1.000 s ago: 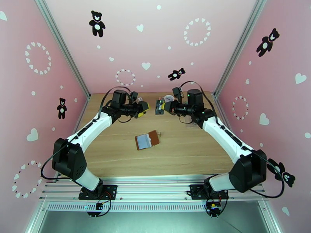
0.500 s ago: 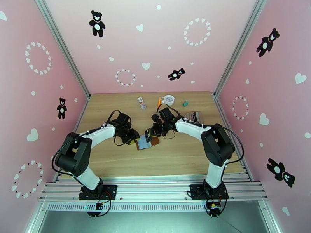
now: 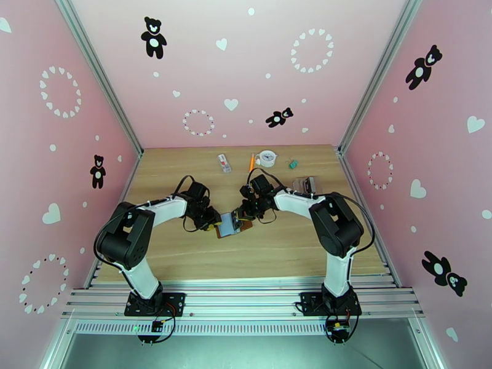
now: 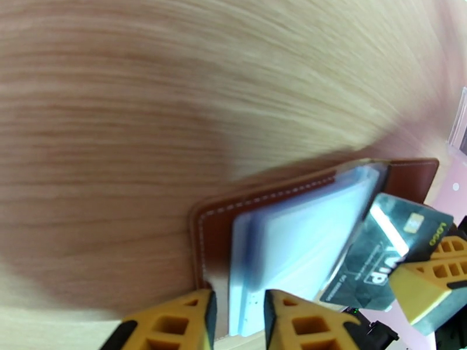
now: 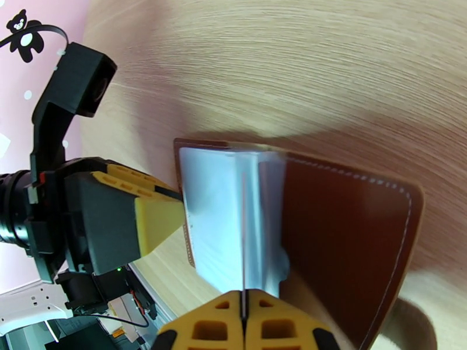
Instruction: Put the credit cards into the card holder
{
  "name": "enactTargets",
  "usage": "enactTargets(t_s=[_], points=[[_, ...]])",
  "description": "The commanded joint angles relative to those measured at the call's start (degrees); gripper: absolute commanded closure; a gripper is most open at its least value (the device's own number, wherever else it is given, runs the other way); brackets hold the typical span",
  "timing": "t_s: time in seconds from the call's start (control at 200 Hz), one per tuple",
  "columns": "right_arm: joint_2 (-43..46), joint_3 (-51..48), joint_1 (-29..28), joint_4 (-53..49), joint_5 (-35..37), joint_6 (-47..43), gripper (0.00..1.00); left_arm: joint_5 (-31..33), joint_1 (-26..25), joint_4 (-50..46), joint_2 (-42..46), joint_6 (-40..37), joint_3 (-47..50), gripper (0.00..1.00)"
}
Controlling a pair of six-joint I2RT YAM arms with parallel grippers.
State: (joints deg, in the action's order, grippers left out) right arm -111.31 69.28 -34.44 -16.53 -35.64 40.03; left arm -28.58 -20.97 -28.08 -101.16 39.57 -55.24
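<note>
Overhead and close wrist views, common card holder (image 3: 230,225)

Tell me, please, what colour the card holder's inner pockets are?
Pale grey-blue pockets, clearest in the right wrist view.

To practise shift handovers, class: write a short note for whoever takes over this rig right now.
Left gripper: open, at the edge of the open card holder.
Right gripper: shut on a dark credit card, its corner at the blue pockets.
Done: holder lies open; no card visibly seated.
Left: push this card in, then any others.
</note>
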Motion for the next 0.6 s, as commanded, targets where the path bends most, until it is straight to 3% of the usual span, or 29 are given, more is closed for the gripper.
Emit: enactTargets(t_s=[0.0, 0.596], points=[[-1.4, -1.36, -0.19, 1.42, -0.27, -0.88, 1.0, 0.7, -0.3, -2.67, -2.56, -1.86, -0.91, 0.73], [-3.95, -2.37, -0.11, 4.26, -3.19, -2.27, 1.0, 3.85, -0.3, -6.54, -4.82, -3.29, -2.85, 0.74]])
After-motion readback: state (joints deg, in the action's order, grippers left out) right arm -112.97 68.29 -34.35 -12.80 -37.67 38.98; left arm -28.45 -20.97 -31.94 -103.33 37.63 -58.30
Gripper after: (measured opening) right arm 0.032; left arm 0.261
